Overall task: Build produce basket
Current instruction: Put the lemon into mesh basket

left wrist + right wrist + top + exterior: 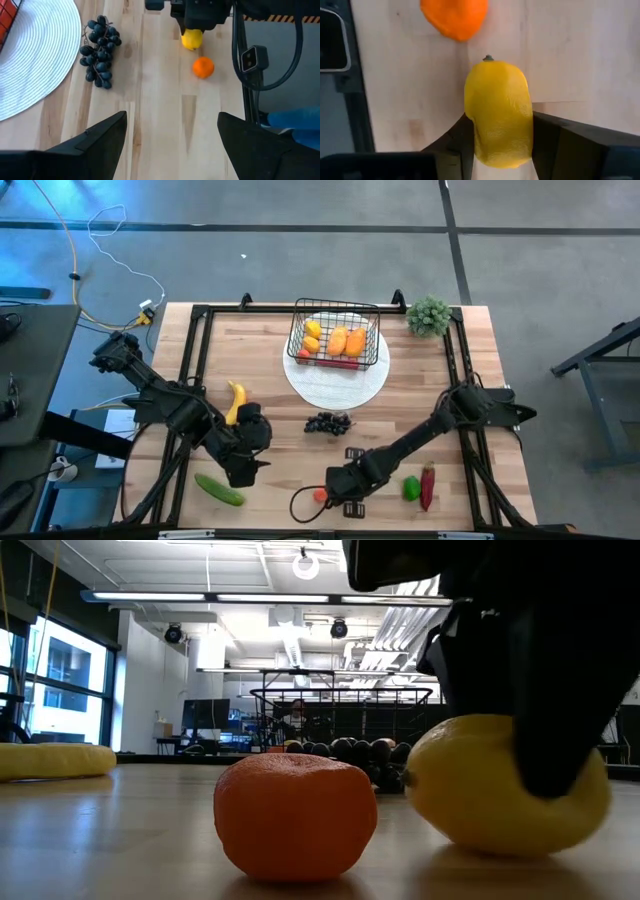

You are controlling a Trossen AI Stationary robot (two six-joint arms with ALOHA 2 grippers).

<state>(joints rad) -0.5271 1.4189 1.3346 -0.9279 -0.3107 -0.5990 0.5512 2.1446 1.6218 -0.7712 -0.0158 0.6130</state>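
No text, label, brand, number or sign can be read in any of the views, neither on the surface, on the arms, on the produce nor in the room behind.

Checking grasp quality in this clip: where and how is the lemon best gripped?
Across its narrow middle, from above, as the right gripper does now: fingers flank the lemon on both sides, its stem tip pointing toward the orange. The rounded long body gives parallel flanks there, and the orange sits clear.
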